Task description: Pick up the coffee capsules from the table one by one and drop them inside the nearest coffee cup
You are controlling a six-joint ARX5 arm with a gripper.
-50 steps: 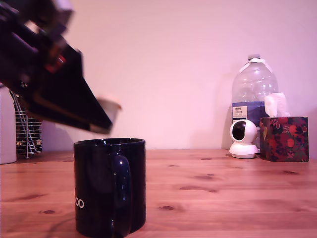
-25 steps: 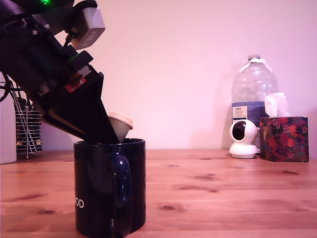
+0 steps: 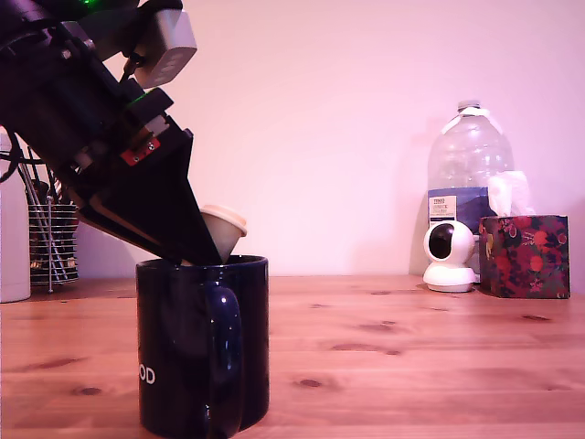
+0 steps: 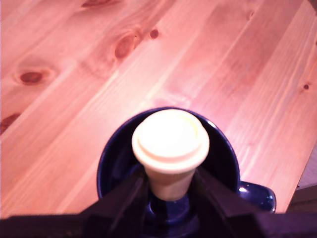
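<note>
End effector [image 4: 168, 186] is seen pinching a cream capsule [image 4: 171, 148] by its narrow body, wide flat rim turned away from the fingers. Capsule is held tilted directly above the open mouth of the black cup [image 3: 203, 343], its lower end just inside the rim, at 12 o'clock from the cup in the exterior view. Cup stands upright on the desk [image 3: 411, 347], handle toward the exterior camera. Bottle [image 3: 468, 187], small white camera [image 3: 449, 254] and tissue box [image 3: 523, 254] are noted at 3 o'clock, well apart.
</note>
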